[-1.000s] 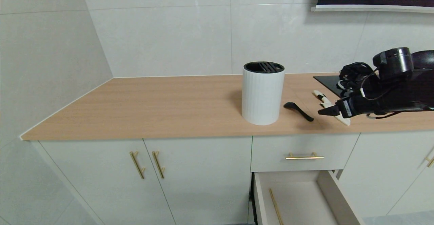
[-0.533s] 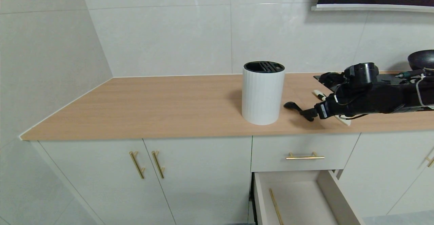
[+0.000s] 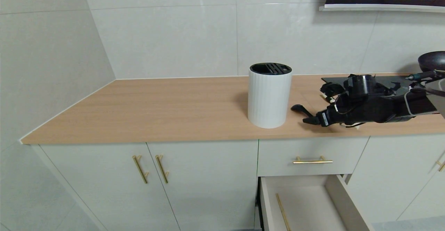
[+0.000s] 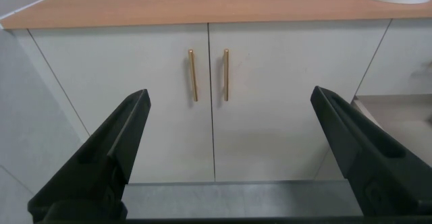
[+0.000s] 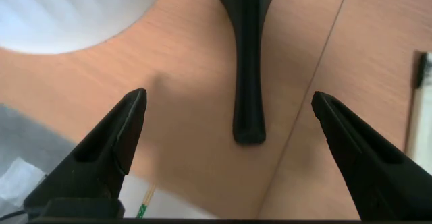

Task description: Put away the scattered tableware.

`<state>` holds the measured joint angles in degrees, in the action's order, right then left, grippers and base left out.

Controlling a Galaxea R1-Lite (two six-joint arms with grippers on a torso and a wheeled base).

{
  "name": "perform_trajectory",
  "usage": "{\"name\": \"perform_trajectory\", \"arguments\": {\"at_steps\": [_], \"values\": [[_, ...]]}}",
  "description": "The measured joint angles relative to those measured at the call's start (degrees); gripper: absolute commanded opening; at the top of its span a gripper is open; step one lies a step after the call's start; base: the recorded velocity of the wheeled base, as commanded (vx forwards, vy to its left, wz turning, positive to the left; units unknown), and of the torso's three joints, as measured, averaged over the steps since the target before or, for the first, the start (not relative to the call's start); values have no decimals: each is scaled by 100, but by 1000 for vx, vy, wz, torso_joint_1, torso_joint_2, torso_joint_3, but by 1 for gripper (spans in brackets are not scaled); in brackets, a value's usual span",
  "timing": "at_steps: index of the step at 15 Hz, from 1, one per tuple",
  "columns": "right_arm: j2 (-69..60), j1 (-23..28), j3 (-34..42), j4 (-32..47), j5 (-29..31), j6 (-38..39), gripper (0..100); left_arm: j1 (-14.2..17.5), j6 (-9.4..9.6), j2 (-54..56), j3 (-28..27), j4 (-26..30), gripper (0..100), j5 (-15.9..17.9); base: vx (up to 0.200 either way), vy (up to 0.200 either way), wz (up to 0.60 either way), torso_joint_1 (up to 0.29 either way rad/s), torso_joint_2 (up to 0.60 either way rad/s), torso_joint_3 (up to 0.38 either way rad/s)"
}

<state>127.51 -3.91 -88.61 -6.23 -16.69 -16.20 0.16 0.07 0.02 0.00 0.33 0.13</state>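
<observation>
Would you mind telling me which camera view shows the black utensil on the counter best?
The right wrist view: the black utensil lies in plain sight, nearly whole. In the head view the right gripper covers its near end. The left wrist view faces cabinet doors.

Glossy black right arm (image 3: 382,107), cylindrical joint (image 3: 361,83), looped cables (image 3: 329,89), white band (image 3: 407,102), tapered right gripper (image 3: 308,120).

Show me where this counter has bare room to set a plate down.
The widest bare stretch of countertop runs from the left wall corner to the white holder. Right of the holder it is crowded: the black utensil, the right gripper open at its handle, and the cooktop behind. The open drawer holds one thin stick along its left side.
</observation>
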Motion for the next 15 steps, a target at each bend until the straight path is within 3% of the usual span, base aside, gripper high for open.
{"name": "perform_trajectory", "arguments": {"at_steps": [15], "values": [[728, 119, -763, -178, -77, 483, 100, 0, 0, 0, 0, 2, 100, 2, 0, 0, 0, 0, 0, 0]]}}
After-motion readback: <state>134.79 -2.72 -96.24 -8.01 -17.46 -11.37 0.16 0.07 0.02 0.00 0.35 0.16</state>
